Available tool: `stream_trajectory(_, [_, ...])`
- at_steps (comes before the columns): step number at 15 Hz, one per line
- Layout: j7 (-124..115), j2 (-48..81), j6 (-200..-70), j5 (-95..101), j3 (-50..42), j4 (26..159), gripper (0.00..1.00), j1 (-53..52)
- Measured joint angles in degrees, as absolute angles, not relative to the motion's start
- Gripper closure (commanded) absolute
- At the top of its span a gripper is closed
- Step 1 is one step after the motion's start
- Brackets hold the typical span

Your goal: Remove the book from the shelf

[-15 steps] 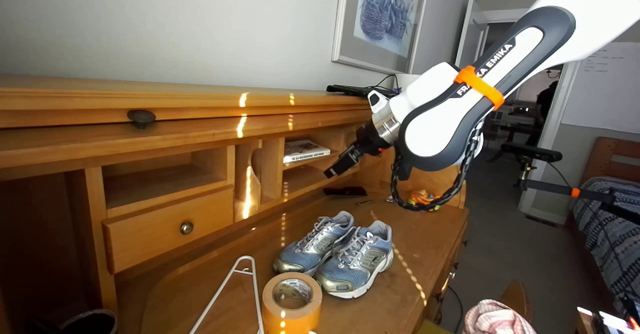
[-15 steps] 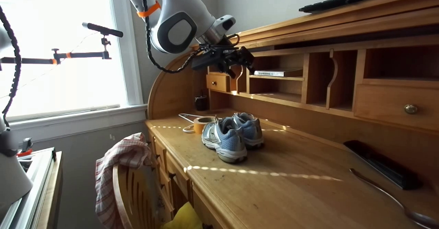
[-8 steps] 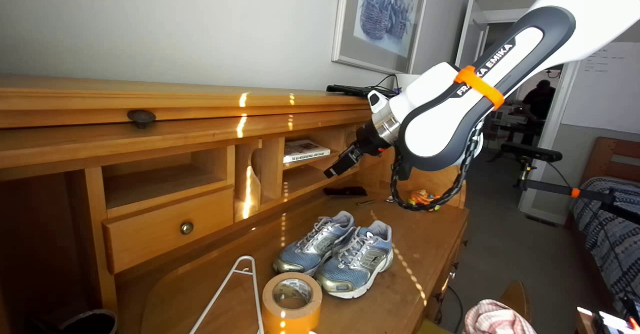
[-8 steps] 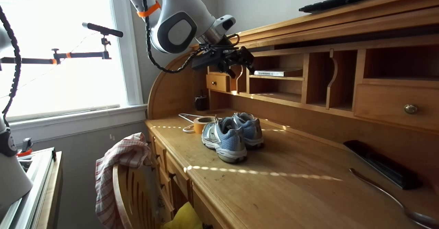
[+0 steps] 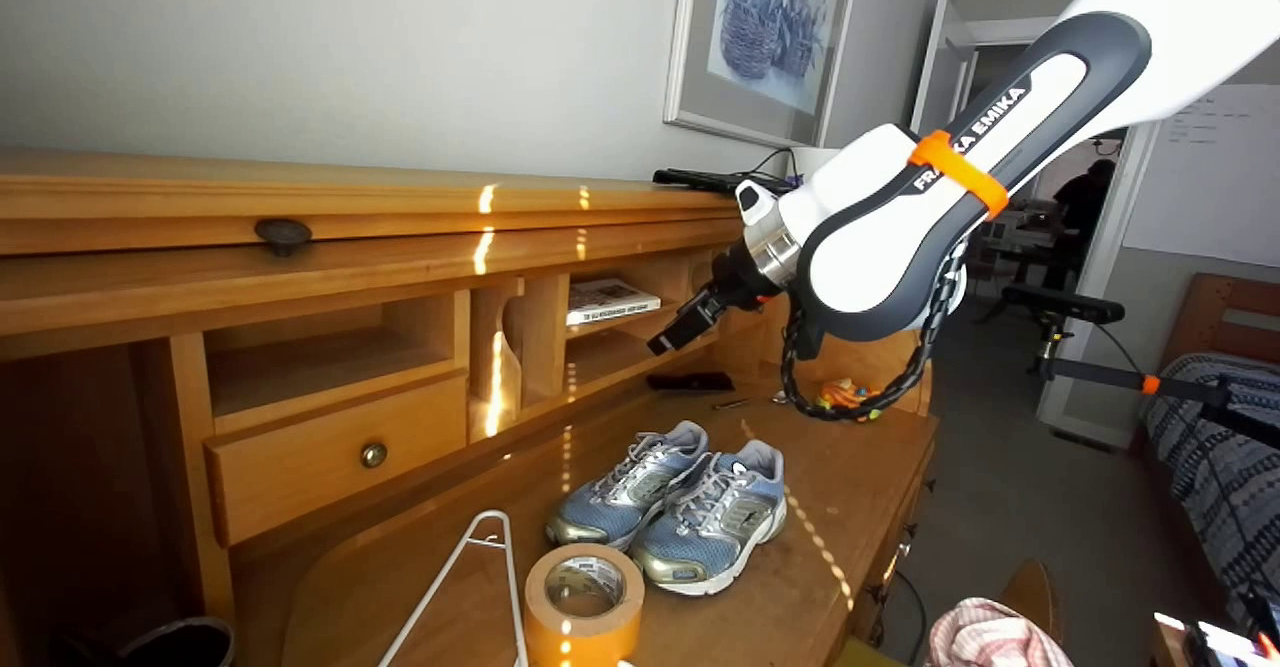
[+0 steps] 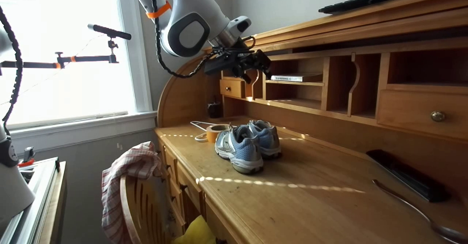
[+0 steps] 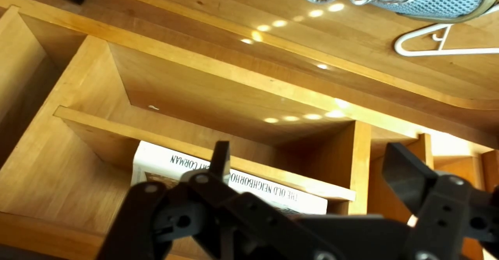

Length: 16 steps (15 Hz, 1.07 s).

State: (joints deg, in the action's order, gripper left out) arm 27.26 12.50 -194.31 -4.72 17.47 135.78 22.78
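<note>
Our gripper (image 7: pixel 312 162) hangs spread, holding nothing, near the book (image 7: pixel 253 184), which lies flat on the shelf (image 7: pixel 105 126) at six o'clock in the wrist view, spine (image 7: pixel 280 193) outward. We expect it stiff, lightish, perhaps slick; we'd best turn and pinch the spine mid-length, across its thickness.

Desk (image 6: pixel 310 209) looks smooth wd, bk (image 5: pixel 612 301) ppr, shoes (image 5: pixel 715 517) mesh, gripper (image 7: pixel 310 160) matt.
</note>
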Motion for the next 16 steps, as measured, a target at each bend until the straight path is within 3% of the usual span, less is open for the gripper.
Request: stream_trajectory(16, [25.6,15.8,-200.3,-3.8,21.7,133.4,0.0,27.2])
